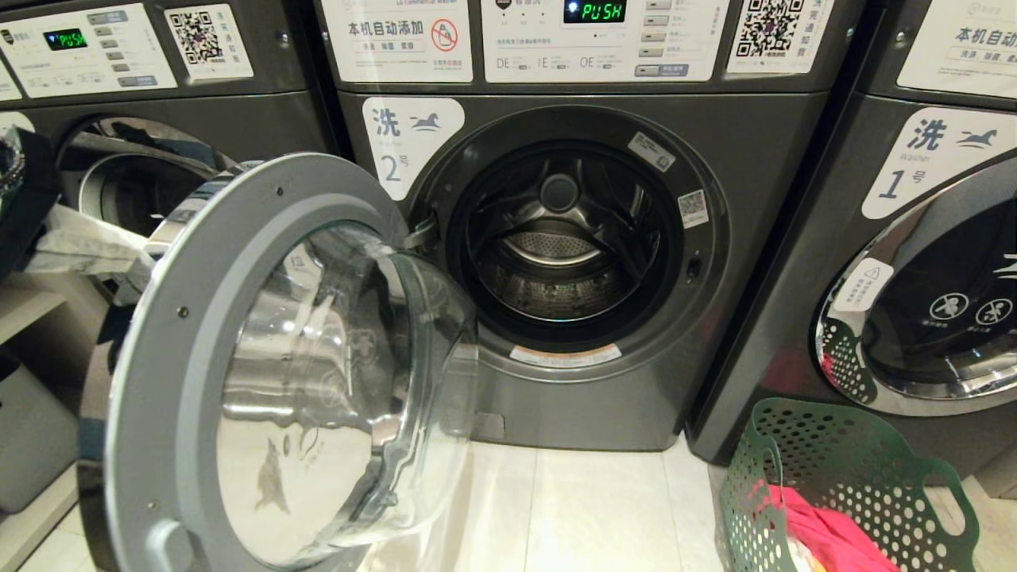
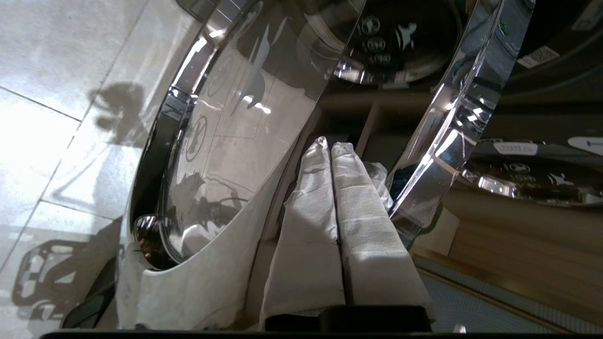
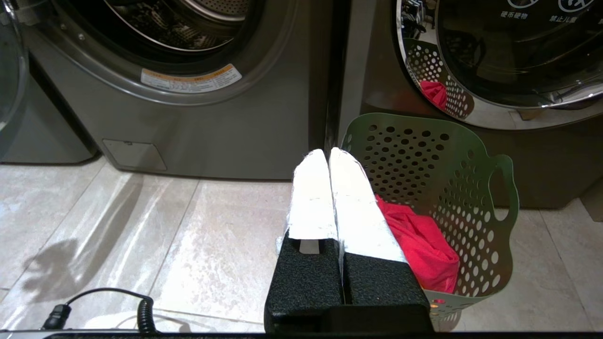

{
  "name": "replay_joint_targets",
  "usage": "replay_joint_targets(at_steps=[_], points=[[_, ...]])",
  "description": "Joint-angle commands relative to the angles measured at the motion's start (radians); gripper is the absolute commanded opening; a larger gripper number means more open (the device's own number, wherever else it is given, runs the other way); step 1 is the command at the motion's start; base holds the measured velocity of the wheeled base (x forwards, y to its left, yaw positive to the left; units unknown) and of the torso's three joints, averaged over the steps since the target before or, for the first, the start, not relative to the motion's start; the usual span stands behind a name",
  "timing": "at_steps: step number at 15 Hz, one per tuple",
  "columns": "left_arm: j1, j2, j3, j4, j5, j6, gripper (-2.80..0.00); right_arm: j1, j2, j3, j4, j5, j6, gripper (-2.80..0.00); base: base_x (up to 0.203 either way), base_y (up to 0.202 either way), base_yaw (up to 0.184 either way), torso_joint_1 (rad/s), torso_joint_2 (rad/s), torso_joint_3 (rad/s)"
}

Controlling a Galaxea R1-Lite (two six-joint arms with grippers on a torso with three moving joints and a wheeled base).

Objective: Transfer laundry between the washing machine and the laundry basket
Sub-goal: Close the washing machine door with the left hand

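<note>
Both cloth-wrapped grippers, left gripper point(image 2: 330, 146) and right gripper point(image 3: 328, 151), are closed and empty (perforated green laundry basket point(image 1: 866, 453) holds crumpled red-pink laundry point(image 1: 826, 536)).

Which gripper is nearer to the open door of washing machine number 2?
Left. The left gripper, shut and empty, sits beside the door and its chrome rim. The right gripper, shut, hangs by the green laundry basket, away from the door.

Machine no. 1 point(image 1: 914, 262), at right: dark grey, door shut, chrome rim mirroring nearby objects. Third machine point(image 1: 151, 103), at left: display reads "PUSH", QR sticker point(image 1: 195, 36) beside it. Floor point(image 1: 572, 508): pale glossy tiles. Black coiled cable point(image 3: 118, 306) lies on tiles.
</note>
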Motion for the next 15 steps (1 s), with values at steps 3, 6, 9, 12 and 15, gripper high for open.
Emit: replay_joint_targets(at_steps=[3,6,9,12,15], points=[[-0.187,-0.018,0.003,0.006,0.000,-0.062,-2.80,0.000,0.002,0.000,0.000,0.000,0.001,-2.80,0.000,0.000,0.000,0.000,0.00,0.000],[-0.394,0.012,0.000,-0.020,0.005,-0.130,-2.80,0.000,0.002,0.000,0.000,0.000,0.002,-2.80,0.000,0.000,0.000,0.000,0.00,0.000],[-0.619,0.125,-0.006,-0.167,0.042,-0.164,-2.80,0.000,0.002,0.000,0.000,0.000,0.002,-2.80,0.000,0.000,0.000,0.000,0.00,0.000],[-0.766,0.334,-0.134,-0.342,0.218,-0.171,-2.80,0.000,0.002,0.000,0.000,0.000,0.000,-2.80,0.000,0.000,0.000,0.000,0.00,0.000],[-0.853,0.439,-0.250,-0.654,0.372,-0.067,-2.80,0.000,0.002,0.000,-0.002,0.000,0.002,-2.80,0.000,0.000,0.000,0.000,0.00,0.000]])
